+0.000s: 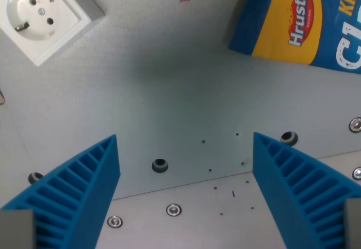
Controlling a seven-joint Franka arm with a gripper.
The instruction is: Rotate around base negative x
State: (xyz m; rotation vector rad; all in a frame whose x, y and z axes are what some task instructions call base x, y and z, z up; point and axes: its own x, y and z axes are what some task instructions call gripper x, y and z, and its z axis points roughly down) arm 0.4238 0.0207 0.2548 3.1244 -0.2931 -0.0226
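A grey metal table (169,91) lay below. The gripper (186,190) hung with blue fingers (79,192) spread apart, holding nothing.

White socket (40,13) top left; snack bag (307,21) top right.

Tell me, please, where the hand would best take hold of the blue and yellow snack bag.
Probably at the snack bag's lower edge or near corner, coming from the open table below it in the wrist view. That edge faces the open hand, while the rest runs out of frame. It seems to lie flat, so pinching the edge looks easiest.
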